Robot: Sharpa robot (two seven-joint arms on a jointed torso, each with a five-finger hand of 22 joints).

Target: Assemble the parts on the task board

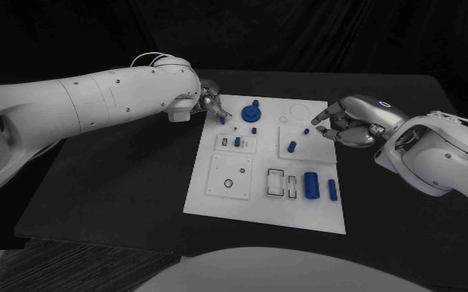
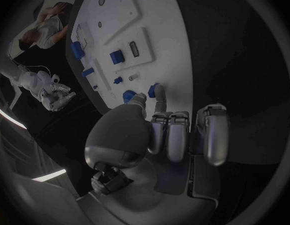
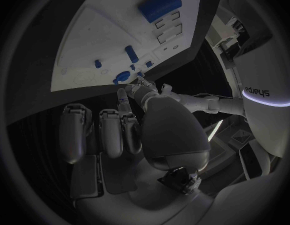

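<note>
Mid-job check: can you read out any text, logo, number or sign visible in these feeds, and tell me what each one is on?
"sharpa", seen upside down in dark letters on the white casing of the robot's body, above a glowing light ring, in the right wrist view.
No lettering, numbers or signs can be made out on the white rectangular task board or on the small blue plastic parts.

Head camera: high, looking down at flat white rectangular task board (image 1: 255,201). Wrist cameras: close behind each robot hand, sharing that board.
</note>
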